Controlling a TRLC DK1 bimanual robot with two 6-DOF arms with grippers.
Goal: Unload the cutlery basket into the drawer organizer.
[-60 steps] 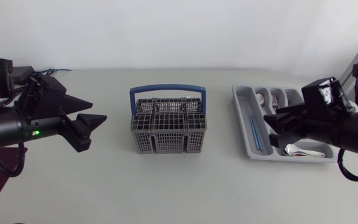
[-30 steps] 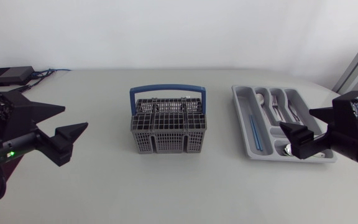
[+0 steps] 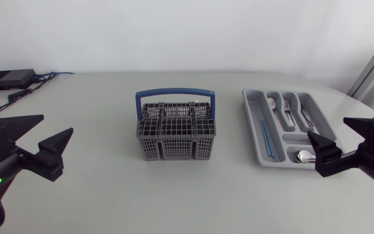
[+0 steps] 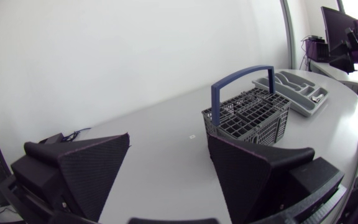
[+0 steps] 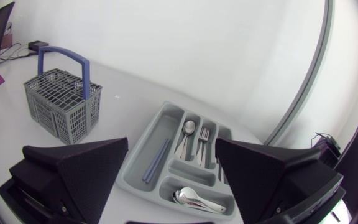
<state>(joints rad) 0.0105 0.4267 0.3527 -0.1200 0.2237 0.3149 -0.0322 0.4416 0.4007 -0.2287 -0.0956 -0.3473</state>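
The grey cutlery basket (image 3: pixel 176 127) with a blue handle stands upright at the table's middle; no cutlery shows above its grid top. To its right lies the grey drawer organizer (image 3: pixel 252 123), holding a blue stick (image 3: pixel 265 138), a spoon, forks (image 3: pixel 288 114) and spoons (image 3: pixel 304 156) in the short front compartment. My left gripper (image 3: pixel 57 124) hangs open and empty near the left edge, well apart from the basket (image 4: pixel 247 115). My right gripper (image 3: pixel 326 127) is open and empty at the right, beside the organizer (image 5: pixel 165 127), with the basket (image 5: pixel 61 102) far to the left.
A black box (image 3: pixel 8 79) with cables sits at the back left corner. Bare tabletop lies between the basket and the left gripper, and along the front edge.
Both arms have drawn back outward toward the side edges, the left away from the basket, the right off the organizer. Both grippers' fingers have spread wider.
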